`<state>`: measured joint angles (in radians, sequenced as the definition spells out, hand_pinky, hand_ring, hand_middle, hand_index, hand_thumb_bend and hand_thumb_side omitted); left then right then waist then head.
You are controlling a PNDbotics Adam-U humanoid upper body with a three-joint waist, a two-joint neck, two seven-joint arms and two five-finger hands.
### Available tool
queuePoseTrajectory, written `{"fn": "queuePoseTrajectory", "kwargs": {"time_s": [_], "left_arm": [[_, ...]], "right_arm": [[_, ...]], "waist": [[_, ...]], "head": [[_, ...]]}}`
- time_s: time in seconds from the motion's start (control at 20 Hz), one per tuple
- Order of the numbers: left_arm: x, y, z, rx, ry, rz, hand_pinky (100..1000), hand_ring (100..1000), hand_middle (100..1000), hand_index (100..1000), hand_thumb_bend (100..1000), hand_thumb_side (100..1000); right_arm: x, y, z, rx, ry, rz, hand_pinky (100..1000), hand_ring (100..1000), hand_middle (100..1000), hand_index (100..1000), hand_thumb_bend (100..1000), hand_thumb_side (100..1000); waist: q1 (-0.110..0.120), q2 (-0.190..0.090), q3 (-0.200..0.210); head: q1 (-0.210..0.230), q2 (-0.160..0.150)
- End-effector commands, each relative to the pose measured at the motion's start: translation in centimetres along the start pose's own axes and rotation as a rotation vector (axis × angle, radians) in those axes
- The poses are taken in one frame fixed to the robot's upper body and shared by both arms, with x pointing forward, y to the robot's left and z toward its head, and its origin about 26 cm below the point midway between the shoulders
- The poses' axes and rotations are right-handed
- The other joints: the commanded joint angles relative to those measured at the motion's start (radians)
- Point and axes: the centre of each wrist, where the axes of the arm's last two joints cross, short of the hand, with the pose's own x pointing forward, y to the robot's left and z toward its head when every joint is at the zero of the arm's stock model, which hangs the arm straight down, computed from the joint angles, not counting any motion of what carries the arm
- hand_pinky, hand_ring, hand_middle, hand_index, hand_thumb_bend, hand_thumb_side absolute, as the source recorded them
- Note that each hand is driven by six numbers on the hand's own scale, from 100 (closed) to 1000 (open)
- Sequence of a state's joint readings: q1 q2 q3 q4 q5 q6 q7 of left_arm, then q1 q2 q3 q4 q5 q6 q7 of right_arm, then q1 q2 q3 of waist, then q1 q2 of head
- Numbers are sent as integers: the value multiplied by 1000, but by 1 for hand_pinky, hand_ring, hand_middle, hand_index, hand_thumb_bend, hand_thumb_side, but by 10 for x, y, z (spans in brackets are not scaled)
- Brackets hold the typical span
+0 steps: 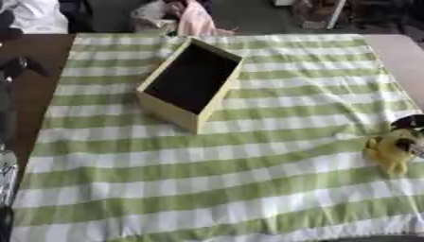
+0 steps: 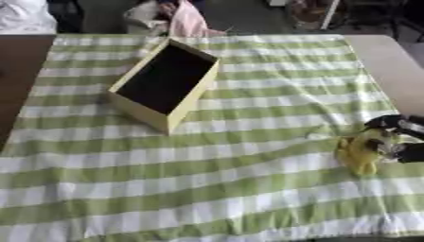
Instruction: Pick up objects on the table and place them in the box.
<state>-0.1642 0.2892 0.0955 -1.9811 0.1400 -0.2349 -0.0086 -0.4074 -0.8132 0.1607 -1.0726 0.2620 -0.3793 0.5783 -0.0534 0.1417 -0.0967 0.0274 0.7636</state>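
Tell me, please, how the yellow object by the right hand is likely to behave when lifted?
The yellow object looks lumpy and soft, so it will probably sag rather than stay stiff. It likely won't roll. The right hand seems curled around it on the cloth.

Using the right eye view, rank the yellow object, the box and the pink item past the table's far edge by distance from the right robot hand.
From the right robot hand:
1. Yellow object, touching it at the right edge.
2. Box, centre-left on the cloth.
3. Pink item, beyond the far edge.

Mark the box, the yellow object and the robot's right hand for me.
box (image 2: 137,115): right eye view, on its pale front wall.
yellow object (image 2: 356,153): right eye view, on its body.
right hand (image 2: 401,125): right eye view, on a dark finger beside the yellow object.
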Motion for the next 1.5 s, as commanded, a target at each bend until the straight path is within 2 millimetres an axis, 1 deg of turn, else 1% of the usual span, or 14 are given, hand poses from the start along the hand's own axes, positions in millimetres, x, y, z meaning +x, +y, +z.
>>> {"fn": "queuePoseTrajectory", "kwargs": {"time_s": [0.05, 0.2, 0.3, 0.45, 0.5, 0.6, 0.7, 0.8, 0.95, 1.05, 1.25, 1.3, 1.4, 1.5], "left_arm": [[6, 3, -4, -4, -23, -11, 453, 1000, 954, 689, 100, 761], [6, 3, -4, -4, -22, -11, 454, 1000, 954, 688, 100, 760], [6, 3, -4, -4, -22, -11, 454, 1000, 954, 688, 100, 760], [6, 3, -4, -6, -21, -12, 454, 1000, 954, 688, 100, 760], [6, 3, -4, -6, -22, -13, 454, 1000, 954, 688, 100, 761], [6, 3, -4, -6, -21, -13, 454, 1000, 955, 688, 100, 761], [6, 3, -4, -7, -20, -12, 454, 1000, 954, 688, 100, 761], [6, 3, -4, -8, -21, -12, 455, 1000, 954, 688, 100, 760], [6, 3, -4, -9, -21, -12, 455, 1000, 955, 688, 100, 761], [6, 3, -4, -11, -21, -11, 455, 1000, 955, 689, 100, 761], [6, 3, -4, -13, -20, -12, 455, 1000, 956, 689, 100, 762], [6, 3, -4, -13, -20, -12, 455, 1000, 956, 689, 100, 761], [6, 3, -4, -14, -20, -12, 455, 1000, 956, 689, 100, 761], [6, 3, -4, -14, -19, -11, 455, 1000, 956, 689, 100, 761]], "right_arm": [[-2, -14, 10, -21, 31, 9, 821, 920, 908, 837, 100, 676], [-3, -14, 11, -25, 29, -14, 807, 919, 913, 844, 100, 781], [-4, -14, 12, -22, 23, -31, 805, 919, 914, 847, 100, 811], [-4, -16, 14, -24, 16, -48, 812, 922, 911, 847, 100, 752], [-3, -17, 15, -32, 8, -47, 823, 925, 905, 823, 100, 626], [-2, -20, 16, -56, -7, -34, 834, 926, 896, 794, 100, 570], [-2, -21, 17, -78, -17, -13, 840, 923, 886, 759, 100, 544], [-2, -21, 18, -106, -31, 2, 840, 920, 881, 750, 100, 627], [-3, -21, 20, -132, -46, 17, 839, 919, 881, 758, 100, 696], [-5, -20, 20, -144, -48, 16, 836, 917, 878, 759, 100, 705], [-5, -20, 20, -170, -52, 19, 833, 901, 854, 683, 100, 586], [-5, -20, 21, -180, -52, 20, 827, 895, 849, 674, 100, 610], [-6, -20, 21, -206, -44, 4, 815, 892, 852, 698, 100, 610], [-5, -22, 21, -225, -42, -9, 819, 893, 851, 691, 100, 596]], "waist": [[0, -9, -2], [1, -10, -2], [0, -11, -3], [1, -12, -3], [1, -12, -3], [1, -12, -3], [1, -11, -4], [1, -12, -4], [1, -12, -3], [1, -12, -3], [1, -12, -3], [1, -12, -3], [1, -12, -3], [1, -13, -4]], "head": [[-1, 6], [-1, 6], [0, 6], [2, 6], [2, 6], [1, 6], [2, 6], [2, 6], [1, 6], [2, 6], [2, 6], [2, 6], [2, 6], [3, 6]]}}
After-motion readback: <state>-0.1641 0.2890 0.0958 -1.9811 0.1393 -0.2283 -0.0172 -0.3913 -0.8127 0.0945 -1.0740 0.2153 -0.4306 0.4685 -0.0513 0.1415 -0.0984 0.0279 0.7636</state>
